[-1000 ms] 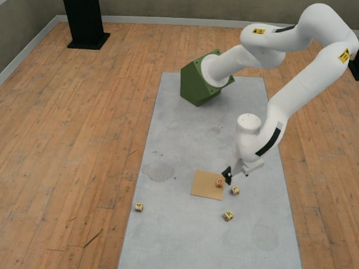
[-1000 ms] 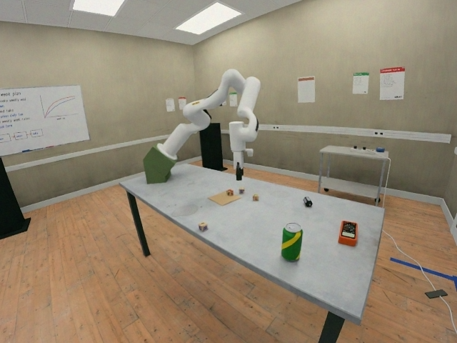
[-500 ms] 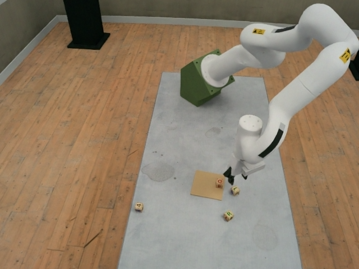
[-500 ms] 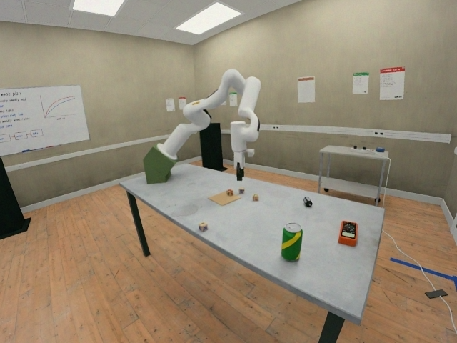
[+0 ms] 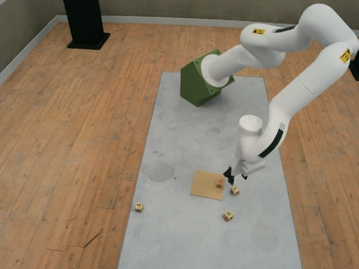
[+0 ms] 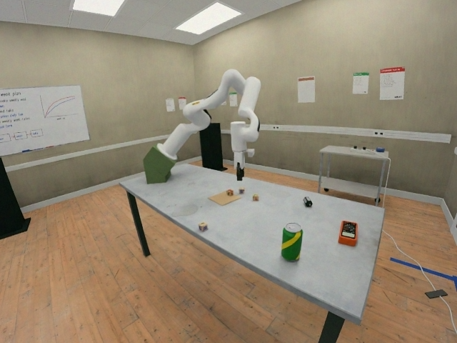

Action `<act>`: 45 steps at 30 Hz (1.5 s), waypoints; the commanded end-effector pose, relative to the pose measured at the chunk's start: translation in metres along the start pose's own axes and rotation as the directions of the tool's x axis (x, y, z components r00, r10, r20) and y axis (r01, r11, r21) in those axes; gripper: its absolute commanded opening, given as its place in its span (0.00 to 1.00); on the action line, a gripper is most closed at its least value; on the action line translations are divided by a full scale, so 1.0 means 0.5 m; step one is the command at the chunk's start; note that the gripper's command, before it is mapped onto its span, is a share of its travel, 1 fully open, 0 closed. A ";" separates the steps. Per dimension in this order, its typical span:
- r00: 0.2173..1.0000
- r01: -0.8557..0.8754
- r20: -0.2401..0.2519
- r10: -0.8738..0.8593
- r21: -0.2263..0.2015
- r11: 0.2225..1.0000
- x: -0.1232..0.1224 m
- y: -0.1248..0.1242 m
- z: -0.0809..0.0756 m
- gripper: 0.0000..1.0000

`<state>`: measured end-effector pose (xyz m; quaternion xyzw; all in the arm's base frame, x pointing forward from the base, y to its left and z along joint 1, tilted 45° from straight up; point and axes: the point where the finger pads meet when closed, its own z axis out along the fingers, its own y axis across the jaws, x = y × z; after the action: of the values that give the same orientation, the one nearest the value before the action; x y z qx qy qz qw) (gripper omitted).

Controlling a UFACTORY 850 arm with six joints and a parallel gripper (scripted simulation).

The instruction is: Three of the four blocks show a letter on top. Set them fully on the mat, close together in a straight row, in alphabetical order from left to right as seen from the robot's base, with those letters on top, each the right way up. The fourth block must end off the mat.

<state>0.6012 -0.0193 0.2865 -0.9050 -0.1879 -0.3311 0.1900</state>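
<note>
A tan mat [image 5: 208, 188] lies on the grey table. A block with a red letter [image 5: 219, 182] stands on the mat near its right edge; it also shows in the exterior view [image 6: 230, 192]. A block with a green L [image 5: 235, 190] [image 6: 241, 190] sits just off the mat's right edge. A block with a green R [image 5: 228, 215] [image 6: 255, 197] lies further forward on the table. A block with a figure like a 4 [image 5: 139, 206] [image 6: 202, 226] lies at the table's left edge. My gripper [image 5: 231, 177] [image 6: 240, 176] hangs a little above the L block, fingers partly open and empty.
The arm's green base [image 5: 202, 79] stands at the table's far end. In the exterior view a green can [image 6: 291, 241], an orange device [image 6: 348, 233] and a small black object [image 6: 307, 201] stand on the table's other end. A cart [image 6: 352, 169] stands by the wall.
</note>
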 end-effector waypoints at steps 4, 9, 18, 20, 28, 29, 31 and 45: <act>1.000 -0.005 0.000 0.005 -0.001 1.000 0.002 0.001 0.004 0.69; 1.000 -0.010 0.000 0.010 0.000 1.000 0.002 0.001 0.009 0.69; 1.000 -0.010 0.000 0.010 0.000 1.000 0.003 0.001 0.029 0.69; 1.000 -0.010 0.000 0.010 0.000 1.000 0.003 0.000 0.034 0.69; 1.000 -0.010 0.000 0.010 0.000 1.000 0.004 0.000 0.053 0.69; 1.000 -0.010 0.000 0.010 0.000 1.000 0.004 0.000 0.056 0.69; 1.000 -0.010 0.000 0.010 0.000 1.000 0.005 0.000 0.062 0.69; 1.000 -0.010 0.000 0.010 0.000 1.000 0.006 0.000 0.091 0.69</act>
<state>0.6256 0.0019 0.2572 -0.9061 -0.1835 -0.3294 0.1918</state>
